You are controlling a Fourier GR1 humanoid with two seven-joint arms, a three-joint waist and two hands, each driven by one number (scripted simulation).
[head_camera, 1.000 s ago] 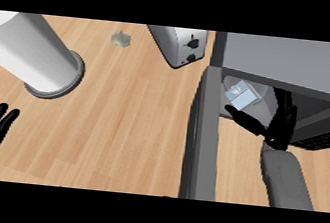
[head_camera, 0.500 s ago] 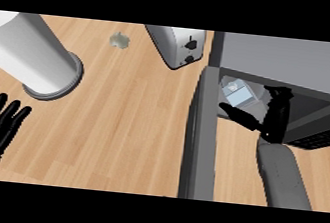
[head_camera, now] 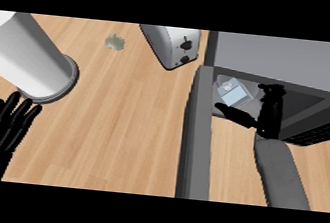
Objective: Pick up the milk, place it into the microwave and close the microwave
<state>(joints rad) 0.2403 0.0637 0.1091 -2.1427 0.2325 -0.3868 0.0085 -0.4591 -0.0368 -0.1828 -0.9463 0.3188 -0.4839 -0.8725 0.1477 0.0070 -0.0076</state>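
Wood in a pale, warm grain fills most of what I see: the counter (head_camera: pixel 129 130) runs across the whole head view, planks slanting from lower left to upper right. On its right side stands the grey microwave (head_camera: pixel 277 59), its cavity open toward me and its door (head_camera: pixel 197 137) swung out, seen edge-on as a long grey slab between the open counter and the cavity. A dark panel shows at the microwave's right edge.

Inside the cavity, toward its left rear, I can see the milk (head_camera: pixel 233 91), a small pale blue-and-white carton sitting on the microwave floor. My right hand (head_camera: pixel 267 113) is just beside it at the cavity mouth, fingers hooked to the left at their tips, thumb spread out to the left below the carton. I see a gap between the hand and the carton, so it holds nothing.

My left hand (head_camera: pixel 3 128) shows at the lower left, fingers spread wide and straight above the wood, their tips right by the base of the white cylinder.

Around it: a tall white cylinder (head_camera: pixel 18 51) on a round grey base stands at the upper left, a silver toaster (head_camera: pixel 171 46) lies just beside the door's far end, and a small greenish object (head_camera: pixel 115 42), too small to identify, sits between cylinder and toaster.
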